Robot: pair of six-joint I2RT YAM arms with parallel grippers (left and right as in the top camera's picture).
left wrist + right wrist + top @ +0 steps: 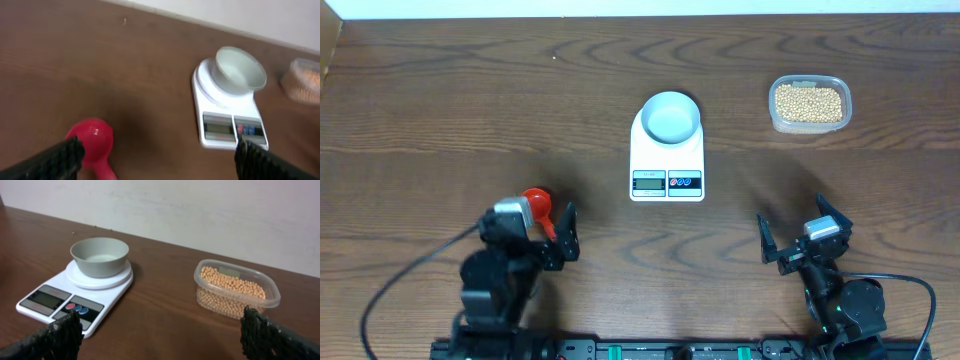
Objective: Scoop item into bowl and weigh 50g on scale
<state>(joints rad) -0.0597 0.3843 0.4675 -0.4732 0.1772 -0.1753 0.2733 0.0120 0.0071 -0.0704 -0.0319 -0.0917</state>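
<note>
Scale display [649,181] digits illegible; red scoop [90,137] handle beyond lower edge.

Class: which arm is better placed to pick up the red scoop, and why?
Left. The red scoop lies right by the open left tool; the right tool, also open, sits across the table, nearer the tub of beans.

Red scoop [538,206] and clear tub [810,128] on brown table [440,110]

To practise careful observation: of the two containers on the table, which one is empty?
The pale round bowl on the scale; the clear tub to its right holds beans.
</note>
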